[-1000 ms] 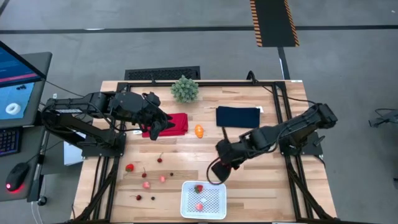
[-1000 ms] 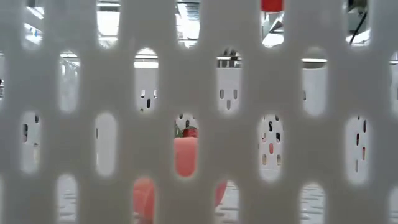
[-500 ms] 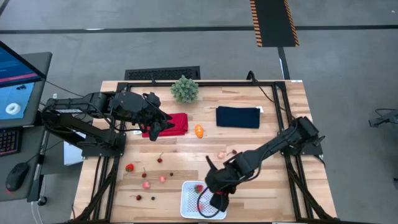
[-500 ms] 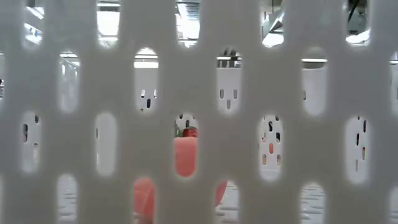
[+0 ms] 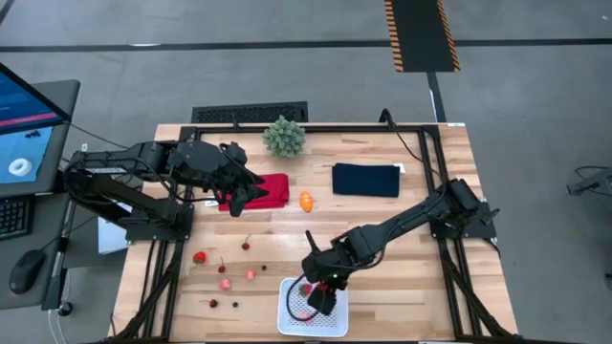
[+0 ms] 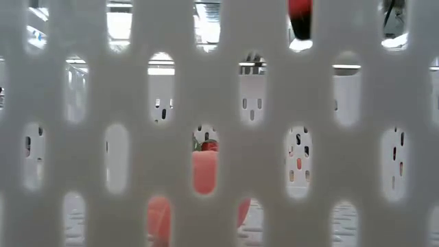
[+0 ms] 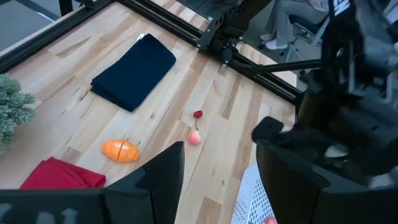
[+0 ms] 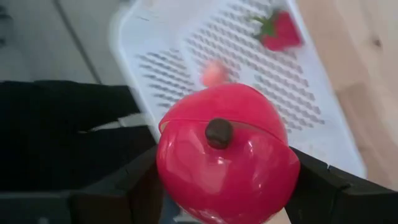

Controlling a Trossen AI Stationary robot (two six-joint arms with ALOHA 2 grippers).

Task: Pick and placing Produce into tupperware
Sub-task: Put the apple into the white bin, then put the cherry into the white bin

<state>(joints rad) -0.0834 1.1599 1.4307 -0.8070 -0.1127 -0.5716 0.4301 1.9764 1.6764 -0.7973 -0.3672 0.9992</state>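
The right gripper (image 5: 321, 296) hangs above the white container (image 5: 337, 323), its fingers clamped on a glossy red pepper (image 8: 227, 162). The pepper looks light, hard and slippery, so I think holding across its round sides is safest. The right wrist view shows a strawberry (image 8: 281, 31) beyond the fingers. The left gripper (image 5: 247, 193) waits over the red cloth (image 5: 275, 187), fingers apart.
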